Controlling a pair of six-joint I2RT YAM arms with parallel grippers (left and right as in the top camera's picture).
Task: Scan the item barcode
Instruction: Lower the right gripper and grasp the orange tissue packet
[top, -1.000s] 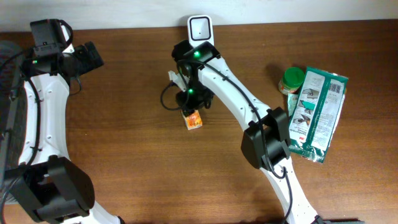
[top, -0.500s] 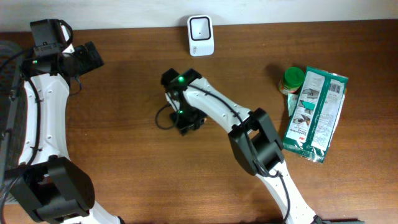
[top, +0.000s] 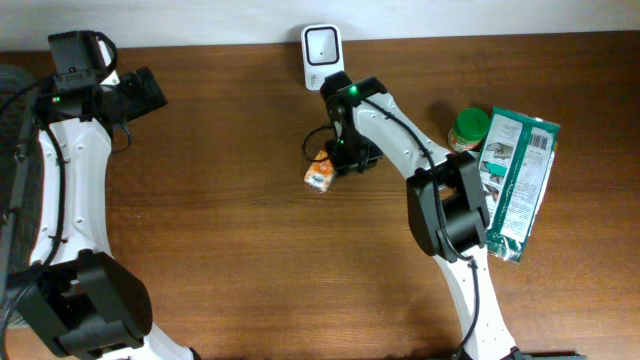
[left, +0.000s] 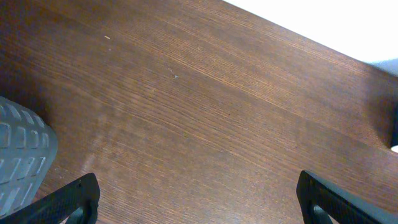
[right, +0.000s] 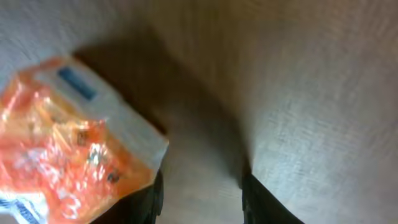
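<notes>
Overhead shows the left gripper parked wide and empty at 10 o'clock, clear of the work, and the right gripper near the scanner at 12 o'clock. The orange packet is just beside that gripper, at its 8 o'clock, lying on the table. The narrow jaws do not pinch it.

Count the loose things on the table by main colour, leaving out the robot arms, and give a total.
Orange: 1, the small packet
Green: 2, the lidded jar and the flat bag
White: 1, the scanner
Total: 4
</notes>
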